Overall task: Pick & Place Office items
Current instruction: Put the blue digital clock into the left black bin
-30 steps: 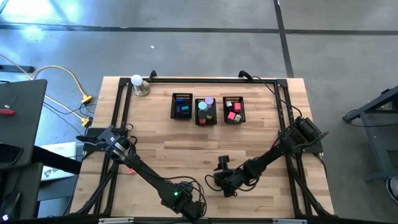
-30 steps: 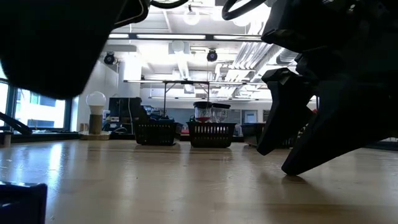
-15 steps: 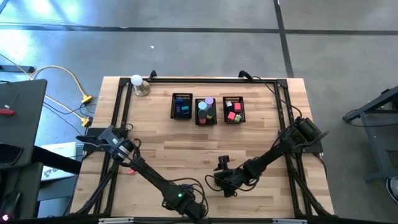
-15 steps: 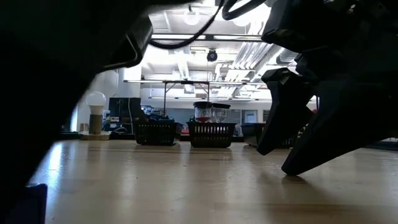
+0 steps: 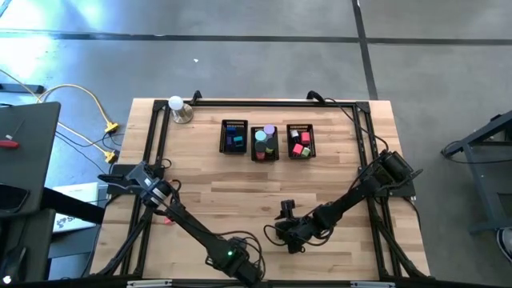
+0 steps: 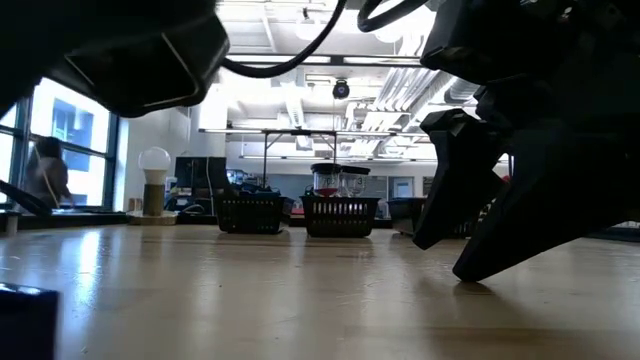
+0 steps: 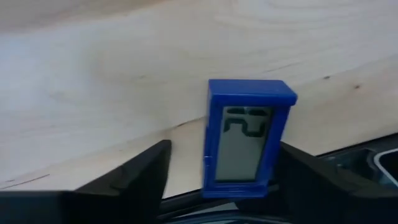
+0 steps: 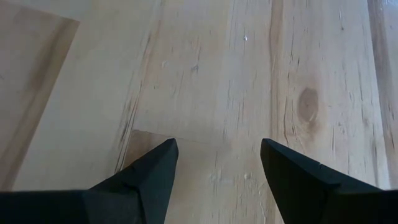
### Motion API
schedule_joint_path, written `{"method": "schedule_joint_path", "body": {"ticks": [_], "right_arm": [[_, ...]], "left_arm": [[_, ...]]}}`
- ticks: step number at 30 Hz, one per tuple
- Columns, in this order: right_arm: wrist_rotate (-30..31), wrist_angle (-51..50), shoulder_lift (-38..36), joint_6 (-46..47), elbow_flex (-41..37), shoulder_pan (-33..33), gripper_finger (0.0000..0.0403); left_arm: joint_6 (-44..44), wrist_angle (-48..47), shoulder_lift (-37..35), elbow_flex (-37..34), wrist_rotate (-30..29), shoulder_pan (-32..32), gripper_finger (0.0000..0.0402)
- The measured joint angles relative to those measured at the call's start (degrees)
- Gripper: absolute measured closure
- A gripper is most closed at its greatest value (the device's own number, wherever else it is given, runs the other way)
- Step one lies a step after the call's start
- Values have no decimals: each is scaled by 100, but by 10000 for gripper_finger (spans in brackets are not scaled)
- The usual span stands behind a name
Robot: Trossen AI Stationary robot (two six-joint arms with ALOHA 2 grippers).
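My left gripper (image 7: 217, 180) hanging at the table's near edge, fingers straddling a blue block with a grey display (image 7: 249, 137), grip not tellable; my right gripper (image 8: 217, 168) resting mid-table, jaws apart, empty; most remaining office items (image 5: 268, 141) sitting in three black mesh bins (image 5: 234, 123) at the far side

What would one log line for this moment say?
left gripper: open, straddling blue block | right gripper: open, empty, low over table | bins: hold coloured items

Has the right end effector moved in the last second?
No. In the low view the right end effector sits in the same spot in front of the right-hand bin, tip near the table.
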Motion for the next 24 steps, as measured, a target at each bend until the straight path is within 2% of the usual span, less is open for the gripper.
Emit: {"method": "schedule_joint_path", "body": {"ticks": [8,12,18,24], "right_arm": [[0,0,0,0,0,0,177],[0,0,0,0,0,1,177],[0,0,0,1,0,0,177],[176,-29,-40,2,4,9,177]], "left_arm": [[322,-155,4,-9,-60,-4,270],[766,-83,2,-9,-349,-7,274],[1377,26,-10,-7,-1305,4,259],[1895,-887,-246,-57,-2330,55,255]]}}
